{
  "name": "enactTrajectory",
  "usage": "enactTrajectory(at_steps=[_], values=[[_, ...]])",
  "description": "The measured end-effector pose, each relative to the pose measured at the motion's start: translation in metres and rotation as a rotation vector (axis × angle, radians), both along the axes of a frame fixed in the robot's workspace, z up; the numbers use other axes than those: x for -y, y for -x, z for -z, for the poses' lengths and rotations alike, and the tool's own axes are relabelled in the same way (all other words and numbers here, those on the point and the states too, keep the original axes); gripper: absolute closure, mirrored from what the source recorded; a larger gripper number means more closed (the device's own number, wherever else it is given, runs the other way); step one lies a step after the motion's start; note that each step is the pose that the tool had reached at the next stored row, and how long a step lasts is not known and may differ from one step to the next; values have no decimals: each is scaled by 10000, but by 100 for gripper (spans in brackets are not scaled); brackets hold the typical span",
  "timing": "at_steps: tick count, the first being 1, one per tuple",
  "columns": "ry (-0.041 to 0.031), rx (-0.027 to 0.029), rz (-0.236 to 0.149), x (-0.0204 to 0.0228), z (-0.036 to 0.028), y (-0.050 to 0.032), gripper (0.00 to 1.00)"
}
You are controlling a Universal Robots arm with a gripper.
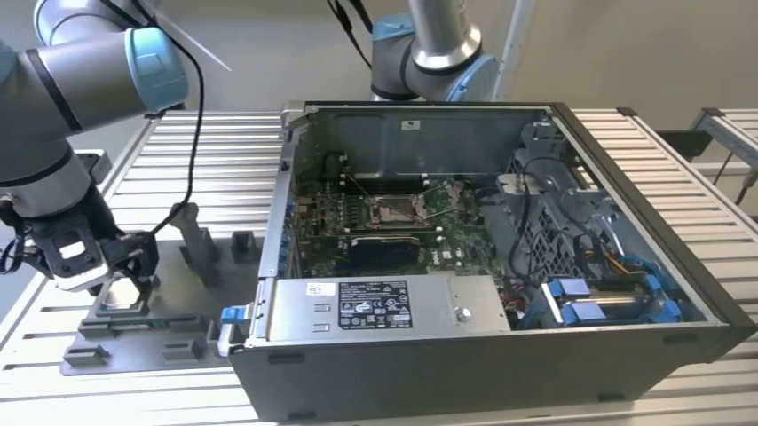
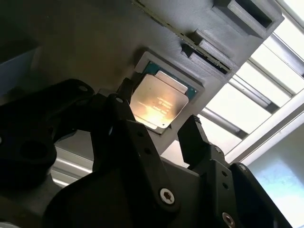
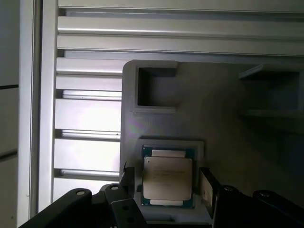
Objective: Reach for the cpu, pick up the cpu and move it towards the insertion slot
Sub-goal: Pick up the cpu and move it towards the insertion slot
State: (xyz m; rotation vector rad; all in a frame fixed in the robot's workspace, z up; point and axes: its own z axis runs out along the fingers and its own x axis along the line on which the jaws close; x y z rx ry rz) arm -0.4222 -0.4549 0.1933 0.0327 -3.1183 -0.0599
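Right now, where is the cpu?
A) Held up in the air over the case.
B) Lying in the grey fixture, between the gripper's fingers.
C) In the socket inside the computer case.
B: in the first wrist view the cpu lies flat in its recess in the grey fixture, with the open gripper straddling it.

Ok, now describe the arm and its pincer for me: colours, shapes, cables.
The arm is built of silver-grey tubular segments, with light blue caps on its rounded joints. A thin black cable hangs loosely beside it. The pincer is black, with a pale panel on its body. In the second wrist view its angular black links carry small round screws.
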Motion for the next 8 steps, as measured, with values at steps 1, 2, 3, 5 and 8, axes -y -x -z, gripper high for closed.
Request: enactTrajectory(at_steps=[1, 2, 3, 5, 8], values=[[-1, 1, -2, 0, 8, -3, 0], [0, 0, -3, 0, 15, -4, 0], [0, 0, -6, 0, 24, -5, 0], [0, -1, -7, 0, 41, -5, 0], [1, -2, -8, 0, 63, -5, 0]])
